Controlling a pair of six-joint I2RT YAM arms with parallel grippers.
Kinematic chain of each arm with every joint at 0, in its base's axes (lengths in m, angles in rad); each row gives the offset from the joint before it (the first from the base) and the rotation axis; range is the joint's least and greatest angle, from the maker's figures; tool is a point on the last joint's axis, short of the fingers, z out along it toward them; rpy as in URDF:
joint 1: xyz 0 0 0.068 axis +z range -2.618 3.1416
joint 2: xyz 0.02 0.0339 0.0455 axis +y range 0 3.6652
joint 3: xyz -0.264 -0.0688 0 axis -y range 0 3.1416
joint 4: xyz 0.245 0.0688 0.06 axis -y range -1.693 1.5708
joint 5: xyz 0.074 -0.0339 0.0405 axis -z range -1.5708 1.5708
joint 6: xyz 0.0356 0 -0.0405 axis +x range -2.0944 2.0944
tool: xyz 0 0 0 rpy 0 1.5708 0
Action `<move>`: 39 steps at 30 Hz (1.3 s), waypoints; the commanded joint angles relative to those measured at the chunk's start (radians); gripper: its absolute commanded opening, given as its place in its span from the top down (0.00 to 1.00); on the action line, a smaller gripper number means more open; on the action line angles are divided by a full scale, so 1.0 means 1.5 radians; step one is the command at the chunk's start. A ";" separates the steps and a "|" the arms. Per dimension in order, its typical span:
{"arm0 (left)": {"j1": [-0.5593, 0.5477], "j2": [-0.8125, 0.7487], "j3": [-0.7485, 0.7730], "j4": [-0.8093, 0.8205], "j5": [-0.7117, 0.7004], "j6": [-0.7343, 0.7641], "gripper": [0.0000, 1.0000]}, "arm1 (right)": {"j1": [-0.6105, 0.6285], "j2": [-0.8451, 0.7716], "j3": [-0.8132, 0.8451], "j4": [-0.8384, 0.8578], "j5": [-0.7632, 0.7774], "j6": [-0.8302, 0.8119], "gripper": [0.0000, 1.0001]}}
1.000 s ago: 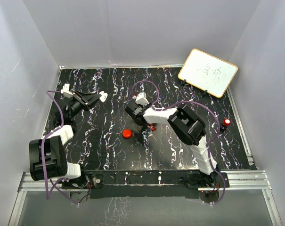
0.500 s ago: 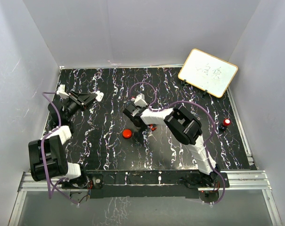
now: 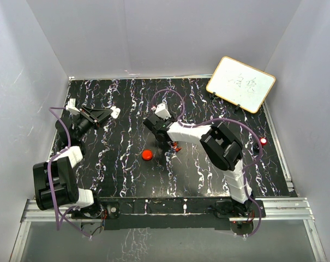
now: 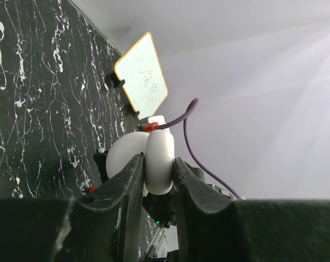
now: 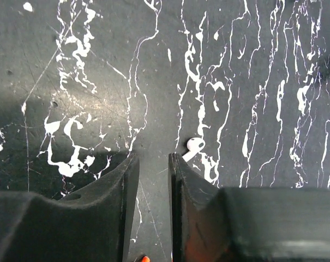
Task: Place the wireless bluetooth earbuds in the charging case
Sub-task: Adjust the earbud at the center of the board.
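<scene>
Earbud (image 3: 177, 146) partly hidden beside right gripper (image 5: 153, 157); charging case (image 3: 147, 155) in left gripper.

- Bright, even overhead light; soft shadows.
- Glare streaks the wall (image 4: 295, 82) beyond the left gripper (image 4: 158, 161); its fingers (image 4: 121, 218) are dark and blurred.
- The table (image 5: 99, 82) ahead of the right gripper (image 5: 153, 158) is sharp.

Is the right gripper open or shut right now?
Open, only narrowly: in the right wrist view the right gripper has a slim gap between its jaws, with the table showing through.
</scene>
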 commanded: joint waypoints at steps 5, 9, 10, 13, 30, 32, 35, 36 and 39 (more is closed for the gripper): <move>0.006 -0.022 -0.001 0.010 0.010 0.004 1.00 | -0.045 -0.052 -0.025 0.026 -0.059 0.053 0.66; 0.006 -0.019 0.004 0.009 0.012 0.008 1.00 | -0.065 -0.061 -0.038 0.032 -0.081 0.072 0.64; 0.007 -0.018 0.005 0.011 0.013 0.008 1.00 | -0.070 -0.064 -0.044 0.037 -0.088 0.073 0.63; 0.006 -0.017 0.006 0.009 0.013 0.009 1.00 | -0.084 -0.073 -0.052 0.047 -0.098 0.073 0.63; 0.006 -0.014 0.018 -0.006 0.013 0.020 1.00 | -0.128 -0.101 -0.103 0.087 -0.163 0.071 0.68; 0.005 -0.014 0.018 -0.007 0.013 0.020 1.00 | -0.129 -0.102 -0.107 0.089 -0.164 0.071 0.70; 0.006 -0.014 0.019 -0.007 0.013 0.020 1.00 | -0.132 -0.099 -0.109 0.091 -0.167 0.071 0.73; 0.005 -0.014 0.019 -0.008 0.013 0.021 1.00 | -0.132 -0.099 -0.111 0.092 -0.169 0.071 0.74; 0.006 -0.015 0.017 -0.010 0.014 0.022 1.00 | -0.133 -0.097 -0.110 0.093 -0.172 0.071 0.77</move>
